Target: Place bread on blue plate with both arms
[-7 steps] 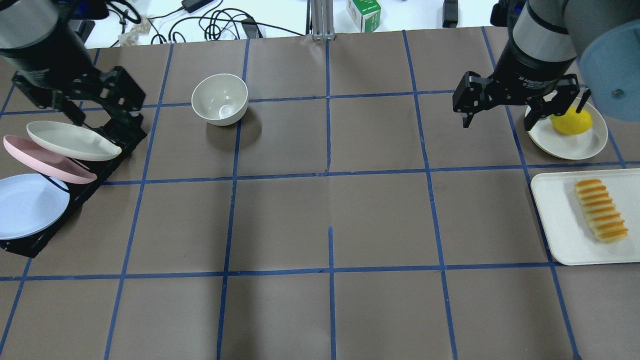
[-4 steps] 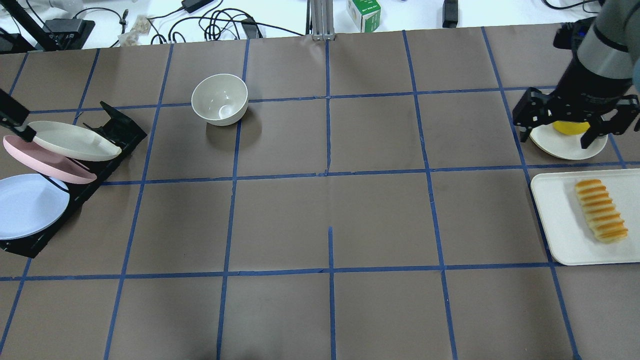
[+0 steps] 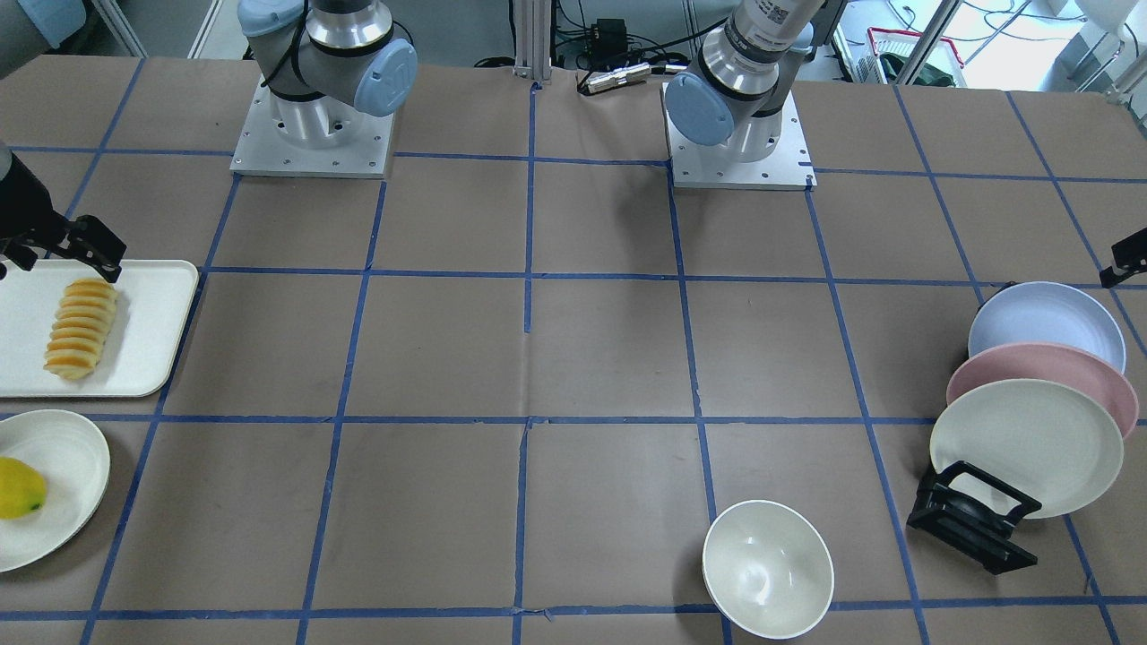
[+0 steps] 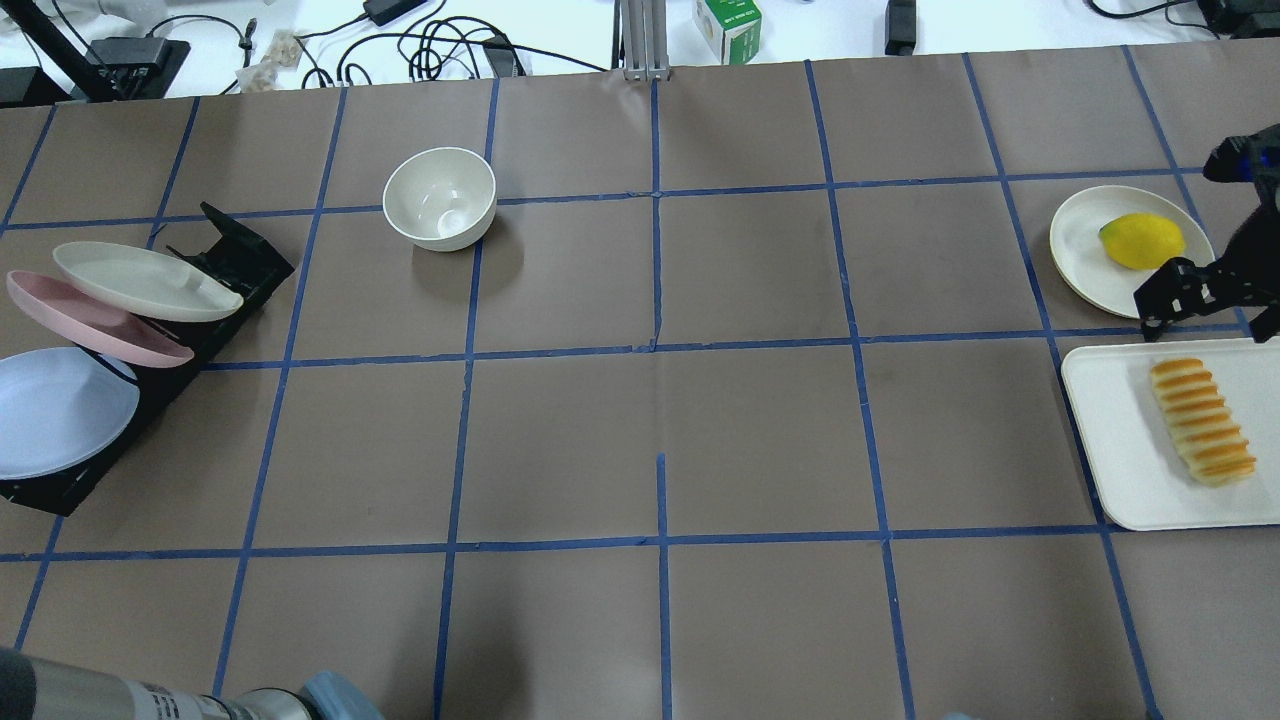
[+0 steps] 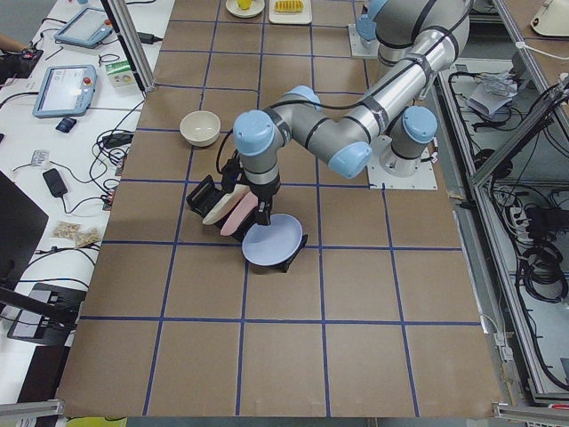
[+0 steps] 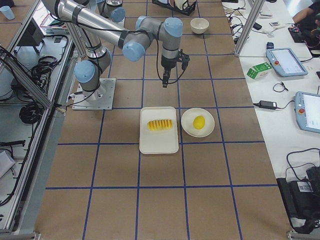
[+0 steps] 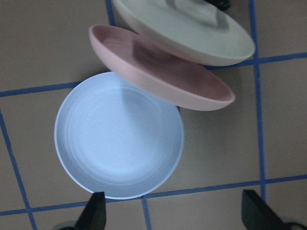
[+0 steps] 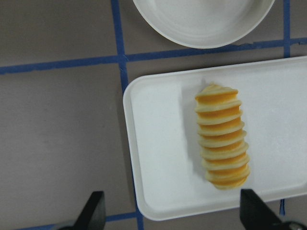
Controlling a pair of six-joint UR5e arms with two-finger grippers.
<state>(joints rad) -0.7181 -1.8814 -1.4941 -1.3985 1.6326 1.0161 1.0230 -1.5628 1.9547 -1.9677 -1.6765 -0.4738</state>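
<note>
The bread lies on a white tray at the right edge and also shows in the right wrist view. My right gripper is open and empty, hovering over the tray's far edge, between the bread and the fruit plate; the wrist view shows its gap. The blue plate leans at the near end of a black rack on the left. My left gripper is open and empty above the blue plate; it is outside the overhead view.
A pink plate and a cream-white plate lean in the same rack behind the blue one. A white bowl stands at the far left-centre. A yellow fruit sits on a cream plate beyond the tray.
My left arm has moved from the rack's far end out past the overhead view's left edge. My right gripper has moved right and nearer, from over the fruit plate to the tray's far edge.
</note>
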